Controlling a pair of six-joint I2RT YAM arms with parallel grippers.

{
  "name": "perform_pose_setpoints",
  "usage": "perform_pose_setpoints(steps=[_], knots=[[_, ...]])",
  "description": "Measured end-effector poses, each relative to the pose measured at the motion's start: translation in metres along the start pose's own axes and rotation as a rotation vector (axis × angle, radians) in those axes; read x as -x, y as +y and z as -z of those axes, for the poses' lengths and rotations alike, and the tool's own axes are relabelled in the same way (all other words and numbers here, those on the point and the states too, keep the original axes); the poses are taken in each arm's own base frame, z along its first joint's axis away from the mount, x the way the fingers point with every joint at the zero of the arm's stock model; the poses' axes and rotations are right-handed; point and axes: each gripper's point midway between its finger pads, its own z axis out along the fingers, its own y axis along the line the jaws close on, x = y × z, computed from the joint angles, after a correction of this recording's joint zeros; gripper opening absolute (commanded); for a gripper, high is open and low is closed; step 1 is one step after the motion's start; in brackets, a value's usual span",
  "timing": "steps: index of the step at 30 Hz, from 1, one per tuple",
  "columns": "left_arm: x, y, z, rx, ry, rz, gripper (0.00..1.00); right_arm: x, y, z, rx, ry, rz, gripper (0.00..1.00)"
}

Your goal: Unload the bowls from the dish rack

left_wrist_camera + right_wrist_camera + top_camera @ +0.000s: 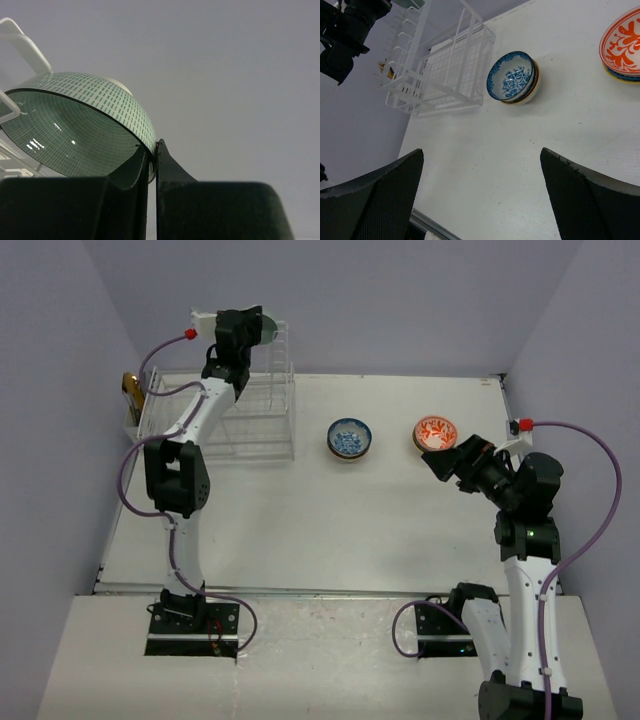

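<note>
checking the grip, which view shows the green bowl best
Left wrist: the green bowl fills the left part of the frame, its rim pinched by the left gripper. Top external shows only a sliver behind that arm at the dish rack; right wrist catches just a faint edge at the frame's top.

L gripper at dish rack tower top, far left, at green bowl. Mid-table: blue bowl, orange bowl; R gripper just beside orange.

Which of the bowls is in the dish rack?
The green-patterned bowl, up in the tower of the dish rack with the left gripper shut on its rim. The blue bowl and the orange bowl sit on the table.
</note>
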Motion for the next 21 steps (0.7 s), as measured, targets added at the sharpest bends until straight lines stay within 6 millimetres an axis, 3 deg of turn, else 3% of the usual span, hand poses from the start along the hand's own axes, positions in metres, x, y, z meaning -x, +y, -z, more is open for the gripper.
perform_pose_setpoints(steps=[7, 11, 14, 21], knots=[[0.001, -0.006, 0.006, -0.041, 0.004, -0.019, 0.0, 0.0, 0.0, 0.0, 0.0, 0.0, 0.0, 0.99], [0.008, -0.02, 0.018, -0.089, -0.009, -0.053, 0.0, 0.0, 0.0, 0.0, 0.001, 0.0, 0.0, 0.99], [0.014, -0.041, 0.029, -0.141, -0.02, -0.08, 0.0, 0.0, 0.001, 0.0, 0.003, 0.0, 0.0, 0.99], [0.021, -0.113, 0.063, -0.33, -0.033, -0.119, 0.0, 0.001, 0.004, 0.004, 0.011, -0.012, 0.01, 0.99]])
